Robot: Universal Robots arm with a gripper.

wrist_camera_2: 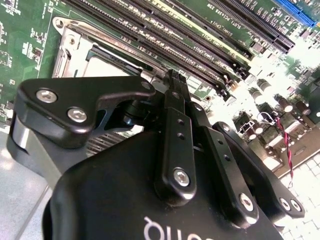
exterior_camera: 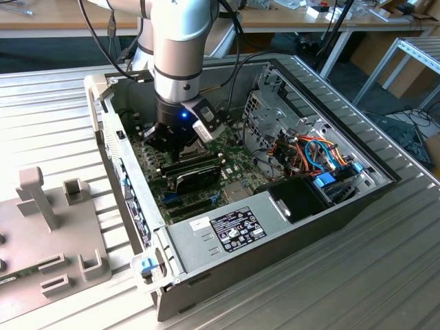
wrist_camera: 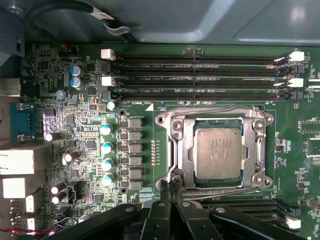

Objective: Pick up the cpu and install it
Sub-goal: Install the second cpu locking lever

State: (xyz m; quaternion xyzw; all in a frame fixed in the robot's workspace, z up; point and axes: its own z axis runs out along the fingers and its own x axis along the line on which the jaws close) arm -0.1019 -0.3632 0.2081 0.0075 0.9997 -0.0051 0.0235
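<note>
Exterior view: the arm's body blocks the socket area, so the cpu can't be made out there. End effector (exterior_camera: 180, 141) is down inside the open computer case (exterior_camera: 357, 199), low over the motherboard (exterior_camera: 234, 165). The case sits on a ribbed metal worktop (exterior_camera: 344, 289).

First wrist view: end effector (wrist_camera: 171, 186) is cut off by the frame edge, fingertips pressed together, nothing between them. Second wrist view: end effector (wrist_camera_2: 172, 80) shows the same narrow, pinched state, and its black body hides most of the socket.

The cpu (wrist_camera: 218, 152) lies flat inside the socket frame (wrist_camera: 172, 150), already seated in the recess. The fingertips sit just outside the frame's corner, near the cpu but apart from it, not touching.

The cpu is a small square with a dull silver-grey top and faint markings too small to read. Memory slots (wrist_camera: 200, 75) run along the far side of the socket frame, on the side opposite the fingertips.
</note>
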